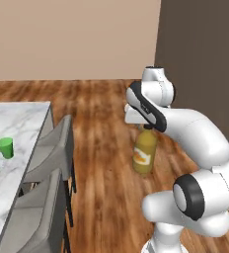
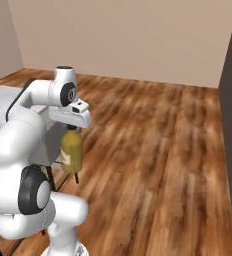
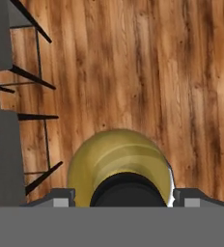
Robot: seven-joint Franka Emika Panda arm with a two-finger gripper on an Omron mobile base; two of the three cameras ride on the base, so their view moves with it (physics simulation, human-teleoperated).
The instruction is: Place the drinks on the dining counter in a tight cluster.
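Currently the squat yellow juice bottle with a black cap and orange label [image 1: 145, 152] is carried in mid-air over the brown wood-plank floor [image 2: 158, 150], hung upright beneath the two-finger gripper [image 1: 147, 126], whose jaws are pinched on the bottle's neck just under the cap. From the hand view the black cap is seen between the two fingertips [image 3: 61, 198], with the yellow shoulder bulging out below them.

The long white, grey-veined marble dining counter [image 1: 18, 128] lies well to the left of the bottle, with grey padded stools [image 1: 52, 148] lined along its near edge and a small green cup [image 1: 6, 147] standing on it.

Several risks are judged from here. The grip is taken high on a narrow neck, so the heavy body could be swung like a pendulum and slipped out over the floor if the arm is moved sharply. The stool backs stand between the bottle and the counter, so the bottle's base could be clipped on them if it is carried across too low. The green cup could be knocked if the bottle is set down close beside it.
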